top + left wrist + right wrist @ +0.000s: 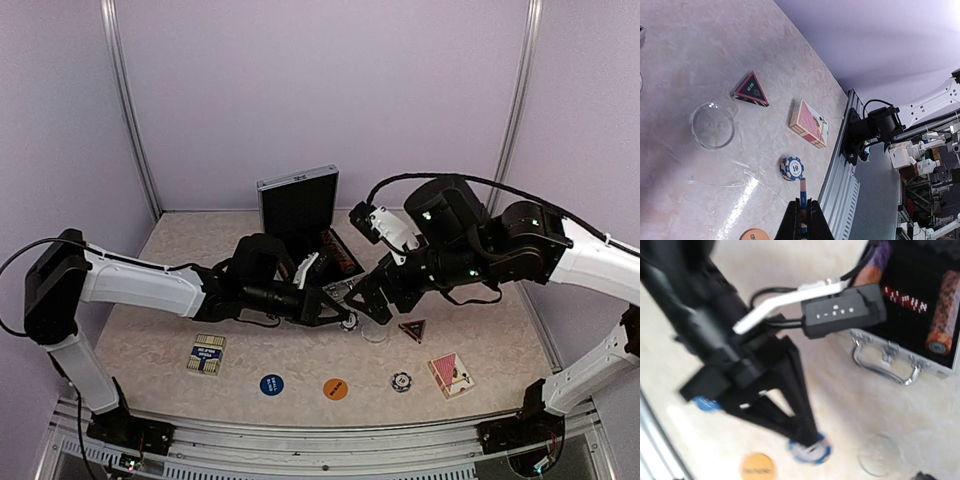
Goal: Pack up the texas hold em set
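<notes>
Briefcase of silver aluminium (298,205) stands open at the far middle of the table (170,255).
Left gripper (803,209) fingers pinch a blue-striped round poker chip (802,191) edge-on just before it; right gripper (368,302), fully open.

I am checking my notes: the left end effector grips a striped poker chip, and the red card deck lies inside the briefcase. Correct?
Not quite: the red card deck lies on the table, outside the briefcase, as the top external view shows. The rest stands.

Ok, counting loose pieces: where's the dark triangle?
In the top view, the dark triangle lies flat right of centre, just right of the clear disc and farther back than the red card deck.
</notes>
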Robot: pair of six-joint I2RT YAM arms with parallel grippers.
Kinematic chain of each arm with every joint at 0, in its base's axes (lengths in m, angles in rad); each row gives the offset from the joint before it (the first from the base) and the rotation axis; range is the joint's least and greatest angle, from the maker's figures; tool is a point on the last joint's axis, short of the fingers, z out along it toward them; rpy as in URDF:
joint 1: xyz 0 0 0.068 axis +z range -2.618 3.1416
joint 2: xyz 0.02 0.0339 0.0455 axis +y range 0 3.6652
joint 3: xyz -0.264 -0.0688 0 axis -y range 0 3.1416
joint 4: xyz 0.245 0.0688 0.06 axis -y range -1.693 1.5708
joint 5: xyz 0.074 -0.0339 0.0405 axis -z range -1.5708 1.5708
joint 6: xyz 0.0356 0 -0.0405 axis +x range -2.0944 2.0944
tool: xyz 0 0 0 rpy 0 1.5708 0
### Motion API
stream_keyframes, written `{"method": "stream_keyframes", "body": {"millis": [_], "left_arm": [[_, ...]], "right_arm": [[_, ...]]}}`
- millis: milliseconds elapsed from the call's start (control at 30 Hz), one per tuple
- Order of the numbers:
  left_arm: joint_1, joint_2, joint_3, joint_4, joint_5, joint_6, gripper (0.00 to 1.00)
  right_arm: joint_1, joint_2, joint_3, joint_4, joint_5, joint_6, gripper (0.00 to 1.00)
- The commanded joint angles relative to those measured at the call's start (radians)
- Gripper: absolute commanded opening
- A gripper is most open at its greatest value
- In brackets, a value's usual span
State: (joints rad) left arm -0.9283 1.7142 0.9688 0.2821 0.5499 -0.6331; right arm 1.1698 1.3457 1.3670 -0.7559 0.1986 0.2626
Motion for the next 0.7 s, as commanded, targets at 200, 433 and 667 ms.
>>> {"method": "stream_keyframes", "body": {"millis": [200, 433, 667], "left_arm": [[0.086, -0.089, 0.079, -0.185, -0.074, 0.104, 0.00], [0.153, -0.079, 0.166, -0.327, -0.124, 0.190, 0.00], [0.204, -0.077, 0.231, -0.398, -0.146, 0.252, 0.00]], "right_arm": [[-0.002, -0.072, 0.224, -0.126, -0.085, 0.282, 1.00], [-0.006, -0.059, 0.348, -0.095, -0.123, 0.460, 1.00], [-0.004, -0.029, 0.406, -0.045, -0.171, 0.558, 1.00]]}}
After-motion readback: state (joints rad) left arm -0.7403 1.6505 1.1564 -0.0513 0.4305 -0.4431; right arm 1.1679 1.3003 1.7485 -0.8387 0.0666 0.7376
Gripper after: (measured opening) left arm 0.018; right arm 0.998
